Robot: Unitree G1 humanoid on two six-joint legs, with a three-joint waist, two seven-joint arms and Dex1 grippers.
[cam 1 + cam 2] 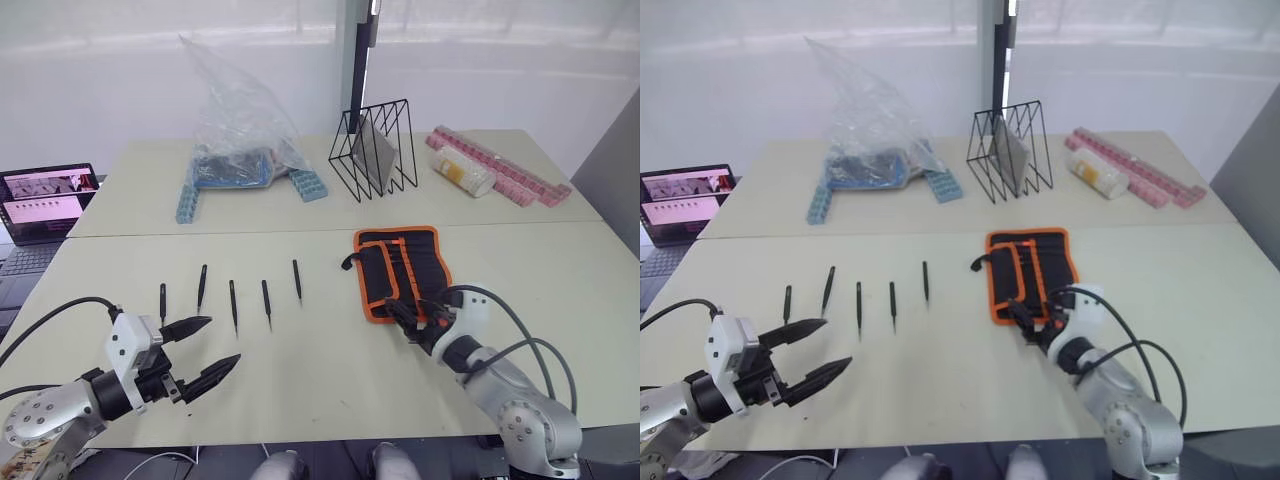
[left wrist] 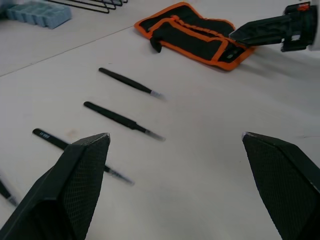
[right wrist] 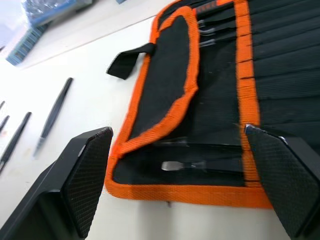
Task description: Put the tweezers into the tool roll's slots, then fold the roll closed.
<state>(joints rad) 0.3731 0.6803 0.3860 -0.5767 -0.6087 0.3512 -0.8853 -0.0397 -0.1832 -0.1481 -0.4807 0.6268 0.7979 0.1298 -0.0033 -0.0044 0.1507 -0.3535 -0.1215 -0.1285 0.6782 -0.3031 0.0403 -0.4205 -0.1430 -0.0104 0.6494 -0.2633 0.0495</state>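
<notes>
While the tweezers point(image 1: 233, 305) are lying just beyond it, the left gripper point(image 1: 198, 352) is hovering open. The right gripper point(image 3: 175, 175) is waiting open at the near edge of the tool roll point(image 1: 400, 268).

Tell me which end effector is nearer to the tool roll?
Right. The right end effector hovers at the tool roll's near edge, open. The left end effector is far off, beside the tweezers.

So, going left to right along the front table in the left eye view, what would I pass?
Left gripper → five tweezers in a row → tool roll → right gripper at the roll's near edge.
</notes>
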